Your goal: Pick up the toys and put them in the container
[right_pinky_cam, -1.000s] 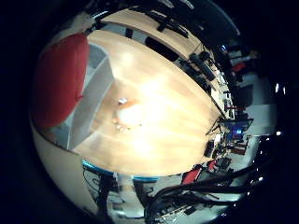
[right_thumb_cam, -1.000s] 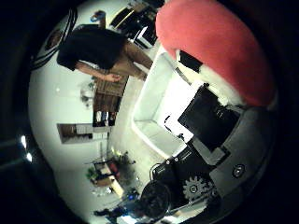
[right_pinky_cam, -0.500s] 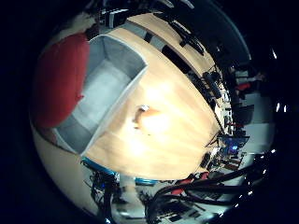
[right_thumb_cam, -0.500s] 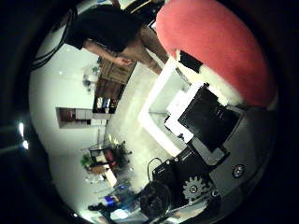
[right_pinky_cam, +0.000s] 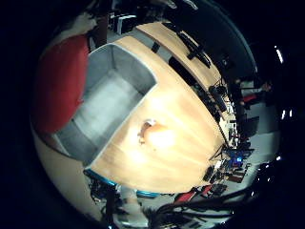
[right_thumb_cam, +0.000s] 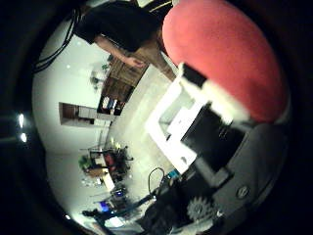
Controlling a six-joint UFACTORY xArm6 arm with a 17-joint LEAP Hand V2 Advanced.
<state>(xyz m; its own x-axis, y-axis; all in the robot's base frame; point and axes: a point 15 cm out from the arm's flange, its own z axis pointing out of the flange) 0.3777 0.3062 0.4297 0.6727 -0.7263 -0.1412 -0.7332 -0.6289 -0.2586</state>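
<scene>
A big round red pad (right_thumb_cam: 225,54) sits on the palm, and my right hand (right_thumb_cam: 210,132) has its white and black fingers curled beside it. The same red pad (right_pinky_cam: 59,81) shows in the little finger side view, above one end of the grey rectangular container (right_pinky_cam: 112,100). The container stands on a wooden table (right_pinky_cam: 186,114). A small light-coloured toy (right_pinky_cam: 146,130) lies on the table beside the container's long wall.
Black chairs and desks with equipment (right_pinky_cam: 205,72) line the far side of the table. A person in a dark top (right_thumb_cam: 122,29) stands in the room beyond the container's white rim (right_thumb_cam: 168,122). The table's near edge (right_pinky_cam: 114,181) is by more cluttered gear.
The camera has moved with the hand: the container now shows whole and more to the middle under the red pad. The red pad stays fixed on the palm.
</scene>
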